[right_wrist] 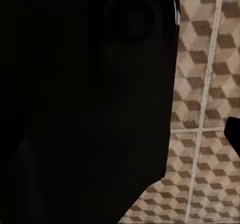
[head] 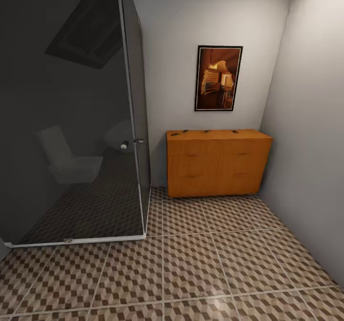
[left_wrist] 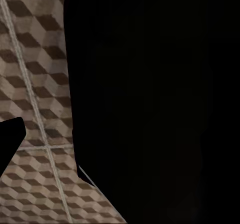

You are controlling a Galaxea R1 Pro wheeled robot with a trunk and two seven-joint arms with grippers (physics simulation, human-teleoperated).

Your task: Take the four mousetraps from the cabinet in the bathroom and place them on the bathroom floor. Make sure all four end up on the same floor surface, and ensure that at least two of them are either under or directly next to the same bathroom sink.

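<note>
Orange-brown wood cabinet (head: 218, 163) stood against the far wall under a framed picture (head: 219, 78), w/ two columns of drawers and thin bar handles. On its top, small dark items sat in a row along the back edge, prob. the mousetraps (head: 206, 131); three clusters could be made out, the leftmost (head: 179, 132) maybe two, but too small to count for sure. Cabinet lay straight ahead and a bit right of centre, well apart from the robot, w/ patterned cube-tile floor (head: 200, 263) between. Glass shower screen (head: 134, 120) stood at left. Both wrist cams faced down at tile (left_wrist: 35, 108) (right_wrist: 205, 108) past dark robot body; state of either claw couldn't be told. Judged: right arm nearer the cabinet; drive fwd first.
</note>
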